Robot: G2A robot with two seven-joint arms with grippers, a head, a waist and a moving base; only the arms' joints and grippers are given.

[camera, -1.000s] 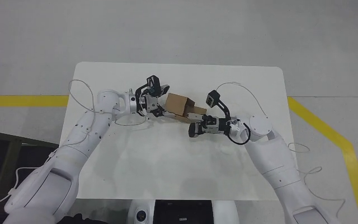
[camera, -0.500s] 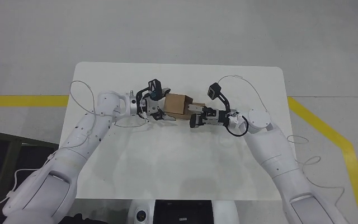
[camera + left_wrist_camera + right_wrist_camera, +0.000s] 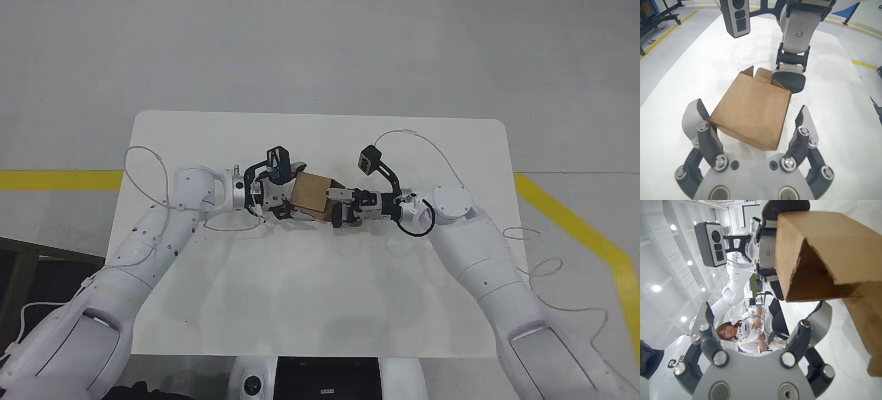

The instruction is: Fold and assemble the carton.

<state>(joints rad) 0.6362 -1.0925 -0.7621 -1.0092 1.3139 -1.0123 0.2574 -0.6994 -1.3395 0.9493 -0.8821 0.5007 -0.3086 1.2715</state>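
Left gripper (image 3: 274, 196) is spread open around the left end of the brown carton (image 3: 313, 193), one finger at a corner, the other just off the side. Carton is over the middle of the white table (image 3: 300, 290), between both grippers, with loose flaps at its right end. Right gripper (image 3: 337, 208) is open too, one pad (image 3: 788, 83) against those flaps.

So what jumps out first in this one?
A brown carton lies in the middle of the white table, between two grippers facing each other. The left gripper is open astride one end; the right gripper, also open, has one finger against the other end, whose flaps stand unfolded.
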